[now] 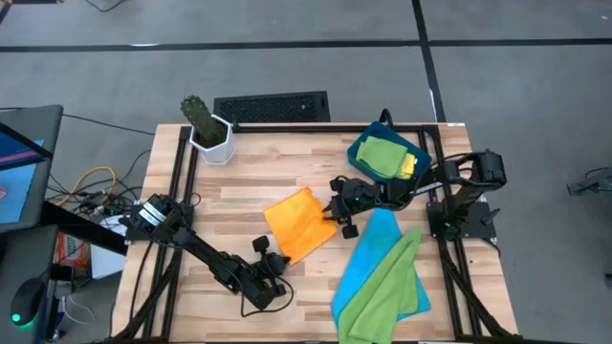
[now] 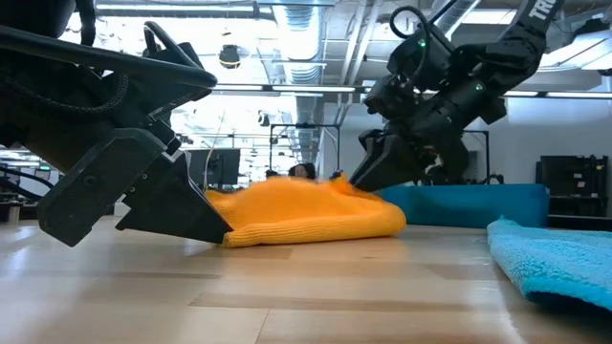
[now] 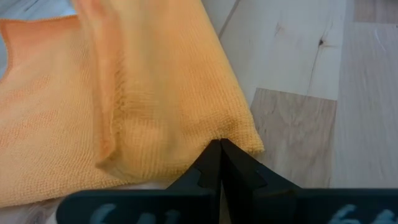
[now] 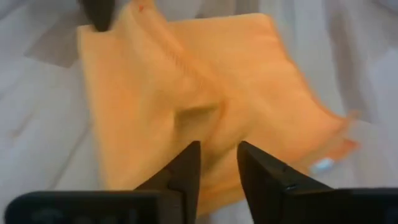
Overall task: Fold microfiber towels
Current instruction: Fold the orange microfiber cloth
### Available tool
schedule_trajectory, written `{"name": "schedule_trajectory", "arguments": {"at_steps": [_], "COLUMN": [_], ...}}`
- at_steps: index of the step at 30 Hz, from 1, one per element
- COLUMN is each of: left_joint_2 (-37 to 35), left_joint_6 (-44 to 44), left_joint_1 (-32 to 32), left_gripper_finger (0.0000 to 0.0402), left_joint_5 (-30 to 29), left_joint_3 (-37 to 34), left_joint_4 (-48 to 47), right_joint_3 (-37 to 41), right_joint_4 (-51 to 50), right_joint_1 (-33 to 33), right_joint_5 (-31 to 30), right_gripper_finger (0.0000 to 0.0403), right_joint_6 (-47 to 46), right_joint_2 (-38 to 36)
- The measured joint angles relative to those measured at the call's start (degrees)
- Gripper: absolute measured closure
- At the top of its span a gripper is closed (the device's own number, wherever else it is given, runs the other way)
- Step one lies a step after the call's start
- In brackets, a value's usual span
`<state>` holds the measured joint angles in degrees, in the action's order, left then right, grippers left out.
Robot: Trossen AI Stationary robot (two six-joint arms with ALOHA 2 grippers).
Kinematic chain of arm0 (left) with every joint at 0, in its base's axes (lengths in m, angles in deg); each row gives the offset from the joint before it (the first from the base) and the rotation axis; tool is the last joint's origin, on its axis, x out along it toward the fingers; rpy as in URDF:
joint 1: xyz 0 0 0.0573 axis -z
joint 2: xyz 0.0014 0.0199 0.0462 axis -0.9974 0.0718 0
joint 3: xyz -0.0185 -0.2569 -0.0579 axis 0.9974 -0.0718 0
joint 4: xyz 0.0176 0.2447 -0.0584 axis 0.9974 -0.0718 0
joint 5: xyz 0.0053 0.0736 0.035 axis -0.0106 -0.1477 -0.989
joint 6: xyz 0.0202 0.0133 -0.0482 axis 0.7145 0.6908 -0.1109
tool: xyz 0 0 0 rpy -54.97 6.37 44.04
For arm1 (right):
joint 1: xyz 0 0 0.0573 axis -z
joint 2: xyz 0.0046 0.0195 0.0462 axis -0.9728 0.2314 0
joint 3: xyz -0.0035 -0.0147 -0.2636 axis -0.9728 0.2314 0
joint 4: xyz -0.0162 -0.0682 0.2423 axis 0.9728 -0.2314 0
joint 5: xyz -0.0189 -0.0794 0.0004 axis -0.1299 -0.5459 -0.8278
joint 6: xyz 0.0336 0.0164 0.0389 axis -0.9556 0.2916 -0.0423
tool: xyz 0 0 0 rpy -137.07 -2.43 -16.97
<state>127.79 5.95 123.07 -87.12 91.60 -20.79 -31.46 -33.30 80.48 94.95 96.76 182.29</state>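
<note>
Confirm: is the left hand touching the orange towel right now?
Touching. In the left wrist view the left hand's shut fingertips meet the orange towel's folded edge with no gap showing.

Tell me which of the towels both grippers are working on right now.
The orange towel, mid-table between the left gripper and right gripper. The other towels lie untouched at the right.

Wooden table (image 1: 239,205) bears orange towel (image 1: 296,222), blue towel (image 1: 378,250), tray (image 1: 421,143), planter (image 1: 212,141).
</note>
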Motion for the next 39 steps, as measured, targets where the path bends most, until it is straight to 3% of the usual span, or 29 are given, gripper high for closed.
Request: {"name": "schedule_trajectory", "arguments": {"at_steps": [7,13,17,24,31,33,37,39], "left_joint_2": [0.04,0.08,0.14,0.26,0.13,-0.41,-1.15,-0.46], "left_joint_6": [0.46,0.64,1.58,1.28,0.05,-0.26,-4.75,-7.57], "left_joint_1": [0.0,0.07,0.07,0.09,0.97,1.62,2.65,2.3], "left_gripper_finger": [0.0402,0.0402,0.0402,0.0402,0.0401,0.0401,0.0401,0.0401], "left_joint_5": [0.51,1.43,2.15,1.82,3.27,0.62,-13.86,-18.27], "left_joint_3": [1.75,3.42,5.06,7.14,12.96,15.34,16.97,15.23], "left_joint_4": [-3.16,-6.55,-9.28,-11.86,-22.24,-27.61,-31.65,-30.1], "right_joint_3": [0.05,0.0,0.76,1.27,1.38,1.34,1.31,1.31], "right_joint_4": [-2.2,1.24,10.87,25.71,28.73,28.91,28.44,28.19], "right_joint_1": [0.76,0.03,-3.11,-3.56,-0.29,-0.09,-0.13,-0.12], "right_joint_5": [5.24,8.77,10.31,9.58,10.1,10.16,10.12,10.08], "right_gripper_finger": [0.0206,0.0203,0.0231,0.0312,0.0362,0.0373,0.0386,0.0387], "right_joint_6": [-1.09,-1.86,-1.93,-3.77,-6.95,-6.92,-6.17,-6.03], "right_joint_2": [-0.74,-7.55,-4.03,11.62,19.47,19.82,19.75,19.61]}}
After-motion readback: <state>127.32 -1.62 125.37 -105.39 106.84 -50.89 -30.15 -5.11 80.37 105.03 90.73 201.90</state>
